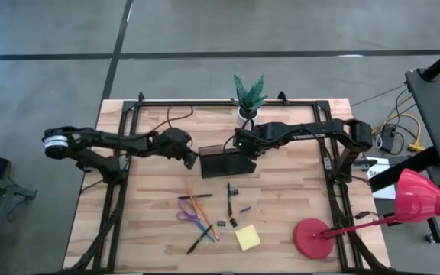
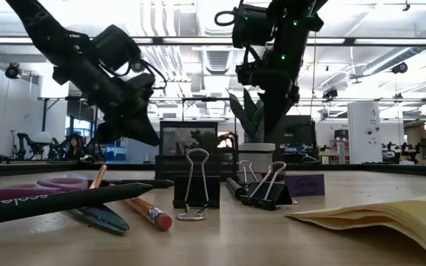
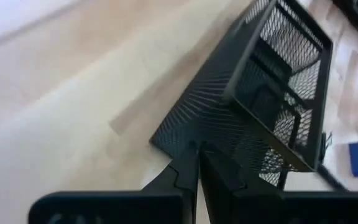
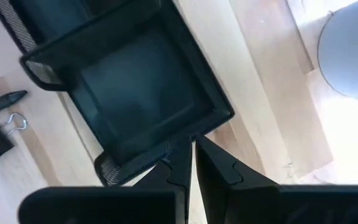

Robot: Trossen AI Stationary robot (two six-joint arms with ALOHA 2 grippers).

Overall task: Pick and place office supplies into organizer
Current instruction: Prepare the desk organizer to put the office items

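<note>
Both sets of jaws were pressed together on my screens: my left gripper (image 1: 192, 159) sat at the organizer's (image 1: 222, 163) left end, its fingertips (image 3: 194, 152) right against the mesh wall, and my right gripper (image 1: 244, 149) hung over the organizer's right end, holding its thin mesh wall. Outward from the organizer, toward the table's (image 1: 296, 206) front edge, I saw the purple-handled scissors (image 1: 190, 215), pencils (image 1: 199, 208), pens (image 1: 195, 196), clips (image 1: 233, 222) and yellow sticky-note pad (image 1: 247, 237) lying loose, with the potted plant (image 1: 248, 98) behind it.
</note>
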